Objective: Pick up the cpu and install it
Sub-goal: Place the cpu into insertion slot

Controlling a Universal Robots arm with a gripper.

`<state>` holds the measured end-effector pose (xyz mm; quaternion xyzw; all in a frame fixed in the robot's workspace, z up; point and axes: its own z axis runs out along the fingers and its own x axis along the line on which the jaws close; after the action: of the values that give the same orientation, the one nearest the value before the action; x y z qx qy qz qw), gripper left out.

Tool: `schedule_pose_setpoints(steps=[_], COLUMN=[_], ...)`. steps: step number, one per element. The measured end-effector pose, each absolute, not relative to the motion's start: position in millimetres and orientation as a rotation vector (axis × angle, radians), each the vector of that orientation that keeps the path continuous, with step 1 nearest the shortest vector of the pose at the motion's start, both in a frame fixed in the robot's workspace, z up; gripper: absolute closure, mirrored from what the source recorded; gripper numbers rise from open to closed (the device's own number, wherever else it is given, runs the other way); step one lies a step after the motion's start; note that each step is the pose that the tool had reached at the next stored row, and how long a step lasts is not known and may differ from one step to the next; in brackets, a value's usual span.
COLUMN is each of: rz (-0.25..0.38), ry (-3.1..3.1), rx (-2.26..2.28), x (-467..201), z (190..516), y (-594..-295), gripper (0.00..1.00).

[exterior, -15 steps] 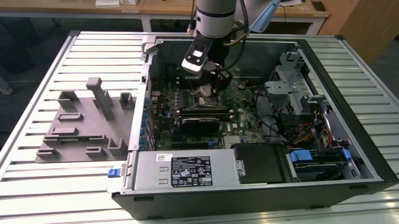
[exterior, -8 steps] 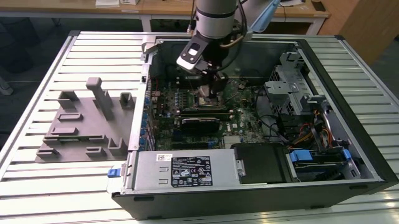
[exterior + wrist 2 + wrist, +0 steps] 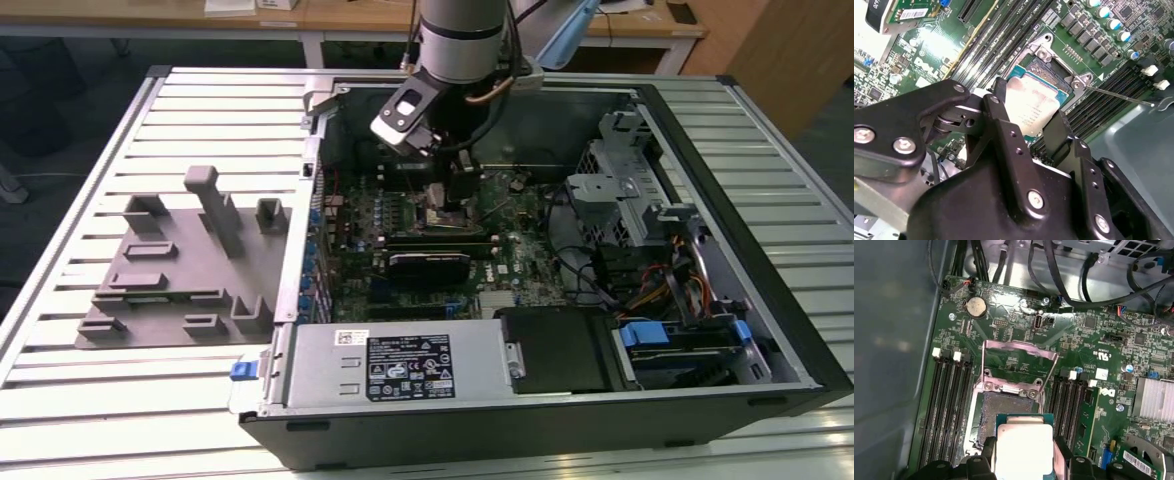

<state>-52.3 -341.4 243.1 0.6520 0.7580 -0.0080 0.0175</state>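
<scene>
Pickup looks done on my end: gripper [image 3: 1024, 446] is clamped on the cpu [image 3: 1023, 456], pinching two opposite edges. It hangs just over the open socket [image 3: 996, 407], mid-motherboard [image 3: 1004, 325], with the plate [image 3: 1019, 357] flipped up. As far as I can tell the chip isn't seated yet, and the plate isn't closed.

Slatted metal table [image 3: 80, 150]: spanning the foreground, catching pale, even light. Wooden desk [image 3: 360, 15] on white legs [image 3: 311, 48]: standing behind it. Wooden panel [image 3: 787, 50]: rising at the exterior view's right. Dark floor [image 3: 67, 90]: showing beyond the table's far corner.
</scene>
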Motion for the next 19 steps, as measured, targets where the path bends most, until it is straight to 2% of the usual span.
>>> schedule_pose_setpoints(steps=[11, 19], rz=[-0.027, 0.020], ry=[2.257, 2.211], rx=[2.136, 2.135], x=[-52.3, -52.4], z=[242.1, 237.9], y=[-341.4, -341.3], gripper=[0.46, 0.46])
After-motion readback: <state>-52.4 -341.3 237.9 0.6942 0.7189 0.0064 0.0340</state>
